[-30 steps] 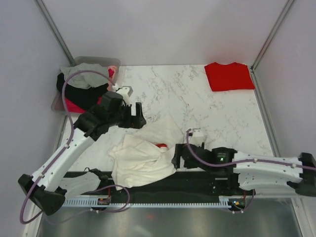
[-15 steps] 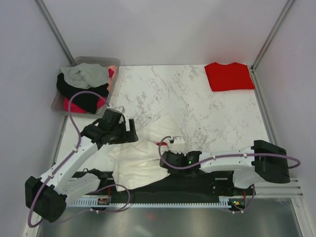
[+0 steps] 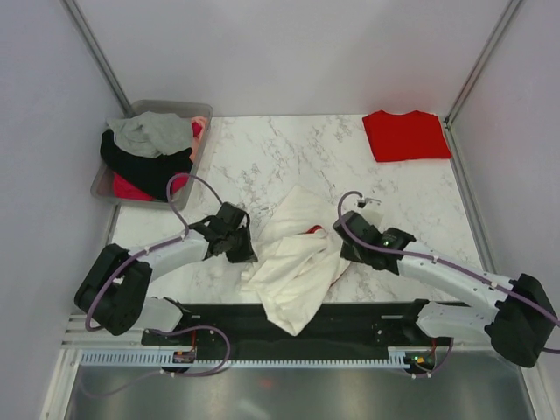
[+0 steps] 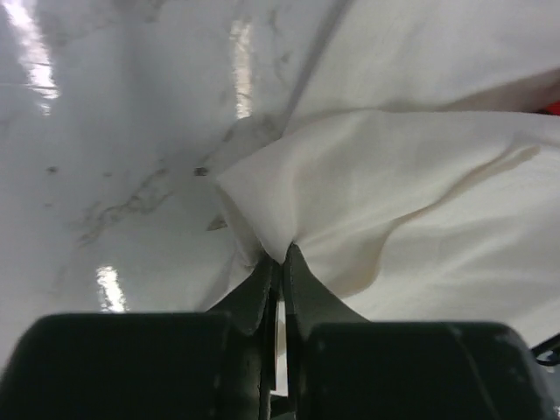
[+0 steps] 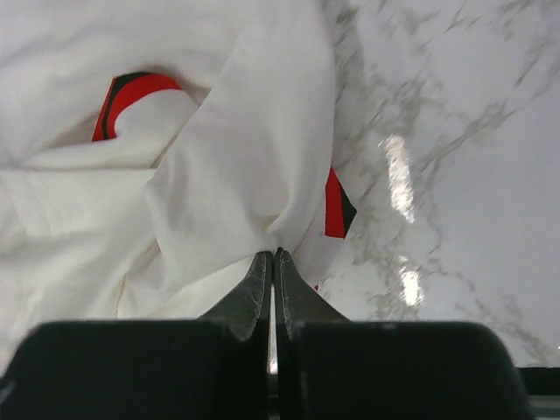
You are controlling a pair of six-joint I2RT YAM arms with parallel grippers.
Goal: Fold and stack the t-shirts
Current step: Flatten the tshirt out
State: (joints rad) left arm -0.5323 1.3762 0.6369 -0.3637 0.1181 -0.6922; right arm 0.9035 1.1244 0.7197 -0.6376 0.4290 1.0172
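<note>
Near edge, 6 o'clock: a tail of the cream-white t-shirt [image 3: 293, 262] hangs over the black rail [image 3: 367, 319] at the front of the tabletop [image 3: 289, 157]. The rest of the shirt lies bunched on the marble just beyond, between the two arms.

Change over the last second: both sets of jaws stood wide open near the cloth and are now pinched nearly flat. The left jaws hold a peaked fold at the shirt's 9 o'clock edge; the left wrist view shows the cream-white t-shirt [image 4: 394, 201] drawn up into the closed tips. The right jaws hold a ridge at its 3 o'clock edge; the right wrist view shows the cream-white t-shirt [image 5: 236, 175] gathered into them. The heap has also shifted away from the near edge, toward mid-table.

Judgement: both grasps are made and the next step is spreading the shirt flat. Folding has not begun.

Materials: soft matte knit with deep rounded creases and no flat panel yet. The red chest print [image 5: 131, 96] shows only as slivers between folds. The marble is glossy, grey-veined and throws glare.

Far, 1 o'clock corner: the red t-shirt [image 3: 407, 136], already a tidy rectangle.
Far, 10 o'clock: a grey bin [image 3: 166, 105] heaped with dark, pink and grey garments.
</note>
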